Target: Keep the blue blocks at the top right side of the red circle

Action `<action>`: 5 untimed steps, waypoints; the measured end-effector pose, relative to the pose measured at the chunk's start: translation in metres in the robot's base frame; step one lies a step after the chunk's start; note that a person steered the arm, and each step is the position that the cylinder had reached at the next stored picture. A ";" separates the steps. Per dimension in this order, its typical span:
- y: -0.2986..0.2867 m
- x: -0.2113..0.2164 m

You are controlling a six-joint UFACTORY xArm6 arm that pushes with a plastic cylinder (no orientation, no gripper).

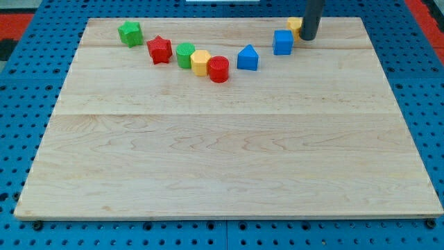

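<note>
1. Camera view is showing my tip (309,38) resting near the bench (229,167) top edge, touching a yellow block (295,26) and sitting just right of the blue cube (282,42).
2. No gripper is fitted, so no jaws are showing.
3. Blue triangular block (248,58) is lying just right of the red circle (218,69), with the cube further up-right.
4. Yellow hexagon (200,62), green cylinder (184,55), red star (159,50) and green block (130,32) are trailing leftward.

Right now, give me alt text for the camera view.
My tip stands at the board's top right, beside a yellow block, near the blue cube. A blue triangle sits right of the red circle.
</note>
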State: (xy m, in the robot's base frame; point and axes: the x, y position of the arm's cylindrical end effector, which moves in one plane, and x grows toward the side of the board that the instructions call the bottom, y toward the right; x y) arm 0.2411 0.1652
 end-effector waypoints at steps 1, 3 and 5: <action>-0.020 0.024; -0.051 0.028; -0.069 -0.008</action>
